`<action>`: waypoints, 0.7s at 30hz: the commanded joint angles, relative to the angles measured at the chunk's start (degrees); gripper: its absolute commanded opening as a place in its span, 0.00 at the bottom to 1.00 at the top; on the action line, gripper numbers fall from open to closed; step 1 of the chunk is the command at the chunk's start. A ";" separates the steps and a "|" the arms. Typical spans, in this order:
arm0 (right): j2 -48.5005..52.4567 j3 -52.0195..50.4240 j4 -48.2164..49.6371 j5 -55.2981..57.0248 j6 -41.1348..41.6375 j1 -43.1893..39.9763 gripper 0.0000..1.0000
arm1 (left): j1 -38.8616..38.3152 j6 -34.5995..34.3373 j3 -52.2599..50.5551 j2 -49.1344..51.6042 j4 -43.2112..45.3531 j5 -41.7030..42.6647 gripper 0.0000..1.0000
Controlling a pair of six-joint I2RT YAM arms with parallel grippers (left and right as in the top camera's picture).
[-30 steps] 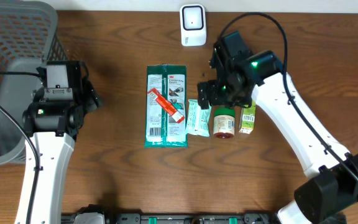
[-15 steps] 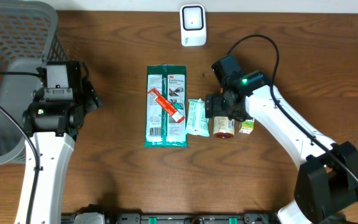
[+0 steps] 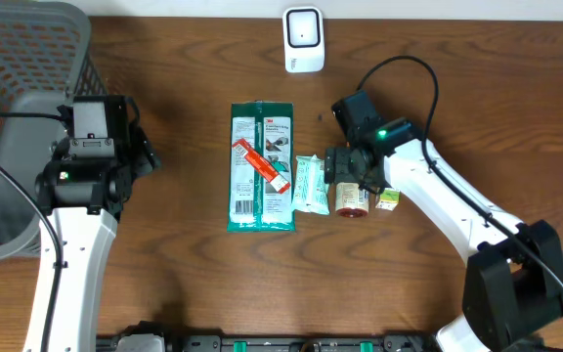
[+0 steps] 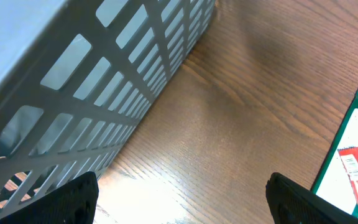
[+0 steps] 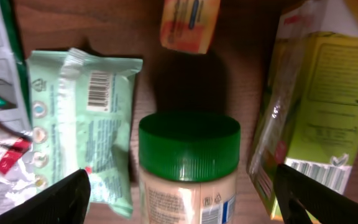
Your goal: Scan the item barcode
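right hand [image 5: 188, 200] — spread | jar [image 5: 189, 146] lies between its fingers [image 5: 55, 199]

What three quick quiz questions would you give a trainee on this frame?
1. True or false: the right claw is shut on the jar.
2. What lies on the big green pack? A) red tube B) spoon C) cup
3. Fill in: the jar's lid is ___.
Key: 1 false, it is open. 2 A. 3 green.
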 commanded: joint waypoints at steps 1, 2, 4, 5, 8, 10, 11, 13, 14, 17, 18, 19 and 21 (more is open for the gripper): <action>0.39 -3.13 2.71 0.98 1.79 1.07 0.90 | 0.31 0.50 0.59 -0.20 -0.15 -0.74 0.87; 0.39 -3.85 3.76 0.96 1.79 1.11 0.90 | 0.31 0.50 0.59 -0.22 -0.17 -0.74 0.87; 0.39 -5.31 6.03 0.96 1.79 1.09 0.89 | 0.31 0.50 0.59 -0.20 -0.15 -0.74 0.87; 0.39 -5.79 6.78 0.96 1.79 1.09 0.89 | 0.31 0.52 0.59 -0.20 -0.15 -0.74 0.87; 0.39 -7.45 9.60 0.96 1.75 1.09 0.88 | 0.31 0.50 0.59 -0.22 -0.15 -0.74 0.87; 0.39 -8.57 11.67 0.94 1.75 1.09 0.85 | 0.31 0.50 0.59 -0.20 -0.15 -0.74 0.87; 0.39 -8.96 12.31 0.90 1.75 1.09 0.84 | 0.31 0.50 0.59 -0.20 -0.15 -0.74 0.87; 0.39 -9.70 13.44 0.90 1.75 1.09 0.83 | 0.31 0.50 0.59 -0.20 -0.15 -0.74 0.87; 0.39 -9.97 13.79 0.90 1.75 1.09 0.83 | 0.31 0.52 0.59 -0.20 -0.15 -0.74 0.87; 0.39 -10.49 14.47 0.94 1.75 1.09 0.83 | 0.31 0.50 0.59 -0.20 -0.15 -0.74 0.87; 0.39 -10.56 14.60 0.94 1.75 1.09 0.83 | 0.31 0.50 0.59 -0.20 -0.15 -0.74 0.87; 0.39 -10.54 14.67 0.94 1.73 1.09 0.83 | 0.31 0.50 0.59 -0.20 -0.15 -0.74 0.87; 0.39 -10.51 14.84 0.94 1.53 1.09 0.84 | 0.31 0.50 0.59 -0.20 -0.15 -0.74 0.87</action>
